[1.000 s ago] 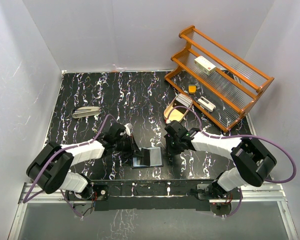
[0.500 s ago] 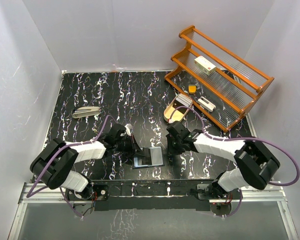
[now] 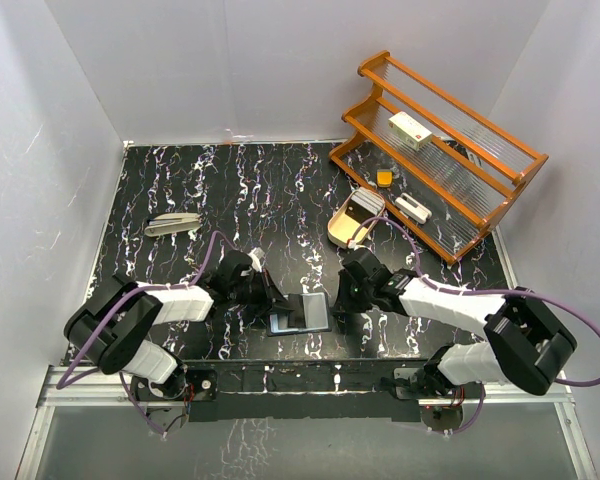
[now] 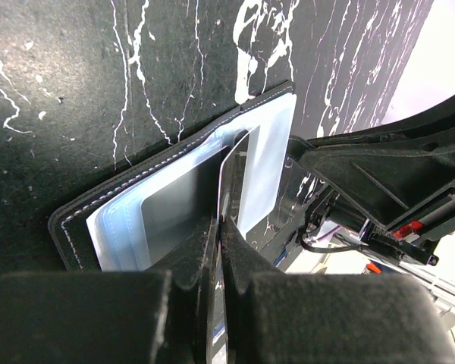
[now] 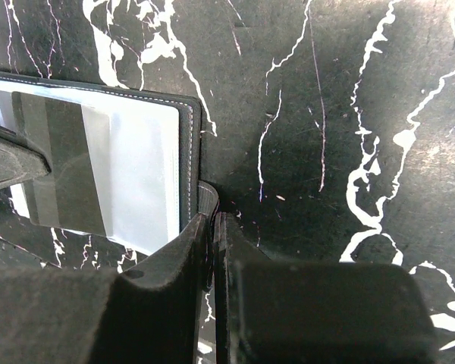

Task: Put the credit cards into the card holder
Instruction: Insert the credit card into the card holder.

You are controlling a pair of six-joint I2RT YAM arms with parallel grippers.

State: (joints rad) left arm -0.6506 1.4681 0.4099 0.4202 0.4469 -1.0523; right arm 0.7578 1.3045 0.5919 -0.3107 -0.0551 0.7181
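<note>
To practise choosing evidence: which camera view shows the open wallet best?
Left wrist: the wallet lies open, its stitched edge and pale inner pockets plain. Right wrist shows most of it, with the left end cut off; the top view shows it small and far.

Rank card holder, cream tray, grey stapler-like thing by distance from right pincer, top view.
1. card holder, at the tips of the right pincer, on its left
2. cream tray, farther back, right side
3. grey stapler-like thing, far left
</note>
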